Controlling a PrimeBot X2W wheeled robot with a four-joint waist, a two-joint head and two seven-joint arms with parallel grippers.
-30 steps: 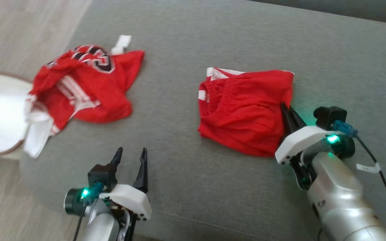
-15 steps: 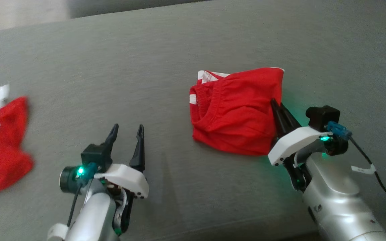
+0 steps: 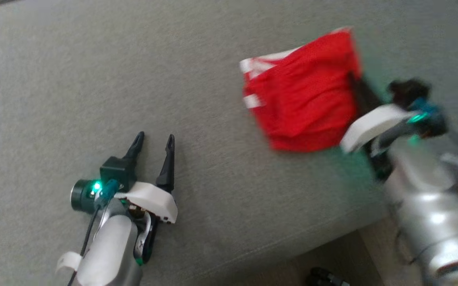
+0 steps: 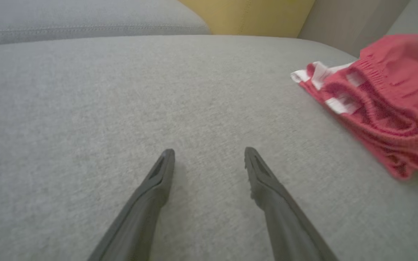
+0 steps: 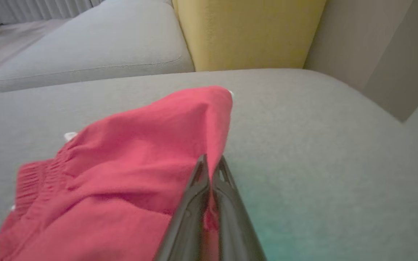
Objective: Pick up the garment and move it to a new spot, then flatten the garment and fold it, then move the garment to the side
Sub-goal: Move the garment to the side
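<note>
The right claw (image 5: 212, 161) is pressed together, pinching the right edge of the red, white-trimmed garment (image 3: 304, 99), which sits on the grey sofa cushion (image 3: 153, 59) toward its right side. The left claw (image 3: 153, 139) hovers spread and empty over bare cushion, well apart from the garment.

Left end effector (image 3: 155, 136) with two long dark fingers (image 3: 168, 167), white wedge housing (image 3: 151, 198) behind it, black camera block (image 3: 115, 172) and green-lit ring (image 3: 90, 190) beside, black cable (image 3: 88, 242) along silvery forearm (image 3: 111, 250), right end effector (image 5: 212, 159) alike, teal plug (image 3: 422, 108) behind
</note>
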